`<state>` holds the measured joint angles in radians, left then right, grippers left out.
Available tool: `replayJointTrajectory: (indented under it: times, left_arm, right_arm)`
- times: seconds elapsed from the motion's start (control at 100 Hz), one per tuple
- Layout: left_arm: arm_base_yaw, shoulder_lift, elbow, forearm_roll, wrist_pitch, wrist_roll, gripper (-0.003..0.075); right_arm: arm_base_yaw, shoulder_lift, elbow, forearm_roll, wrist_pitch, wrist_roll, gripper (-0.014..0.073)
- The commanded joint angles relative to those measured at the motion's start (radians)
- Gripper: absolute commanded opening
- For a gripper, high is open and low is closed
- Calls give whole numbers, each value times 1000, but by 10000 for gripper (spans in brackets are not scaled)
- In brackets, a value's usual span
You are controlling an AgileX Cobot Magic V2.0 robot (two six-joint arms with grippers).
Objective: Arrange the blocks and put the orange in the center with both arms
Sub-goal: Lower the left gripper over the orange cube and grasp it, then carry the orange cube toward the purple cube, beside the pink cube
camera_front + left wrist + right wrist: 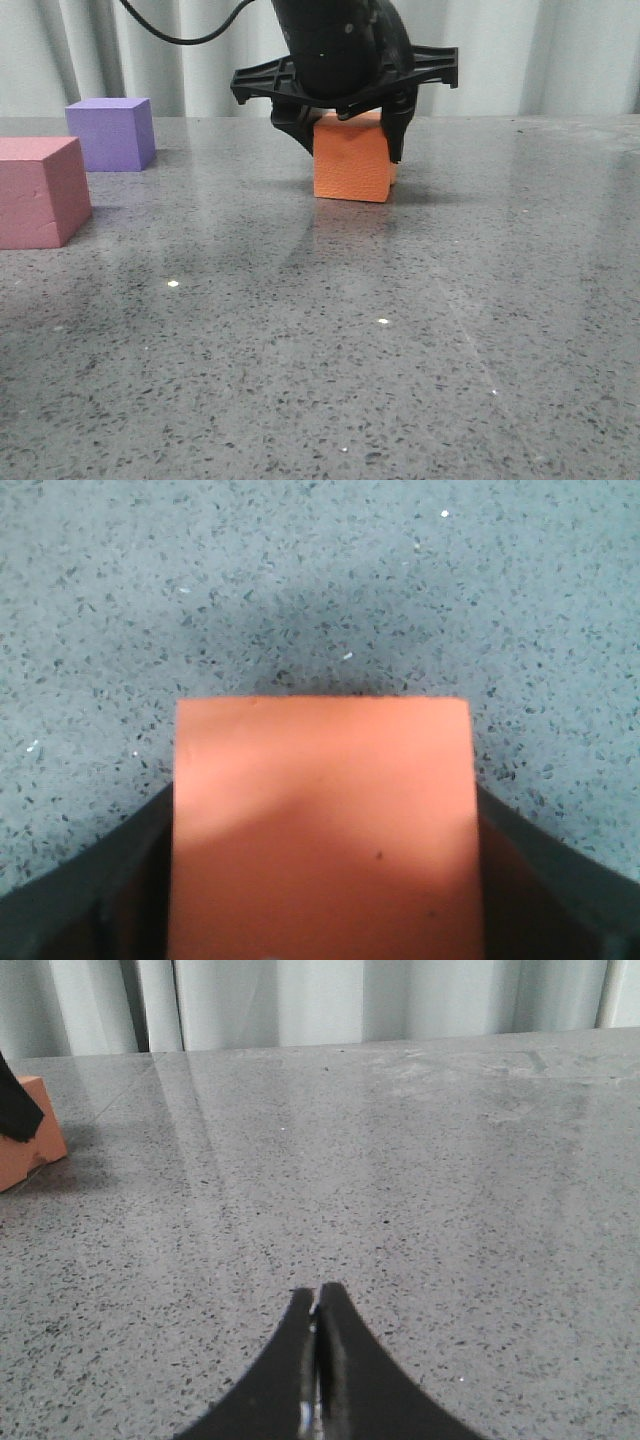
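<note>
Front view, item one: left gripper point(352, 130), upper centre of frame, fingers straddling the orange cube point(351, 158), which sits on the table point(400, 330). Left wrist view shows dark fingers point(100, 880) against both flanks of the cube point(322, 830); I read it as closing on the cube, not yet clamped.

Item two: right gripper point(318, 1360), bottom centre of its wrist view, fingers pressed together, holding nothing, low over bare table.

Item three: purple cube point(111, 133), upper left, and pink-red cube point(40, 192), left edge, near each other, well apart from the orange.

Risk, my judgement: soft foam may twist on release, leaving the orange skewed; the row's centre is not yet defined.
</note>
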<state>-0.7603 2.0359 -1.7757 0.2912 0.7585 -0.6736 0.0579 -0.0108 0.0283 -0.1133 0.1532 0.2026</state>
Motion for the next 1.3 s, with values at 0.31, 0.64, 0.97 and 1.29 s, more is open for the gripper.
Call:
replayJointTrajectory:
  times: [0.31,0.64,0.97,1.29]
  left_arm:
    - [-2,-166,-32,107,27,48,274]
    - [101,-305,-18,189,78,48,274]
    - [252,-452,260,158,-25,36,274]
    - [347,-496,452,118,-142,19,274]
  right_arm:
    - [-4,-24,-15,-2,-85,-8,-67]
    - [-4,-24,-15,-2,-85,-8,-67]
    - [-4,-24,-15,-2,-85,-8,-67]
    - [-4,-24,-15,-2,-85,-8,-67]
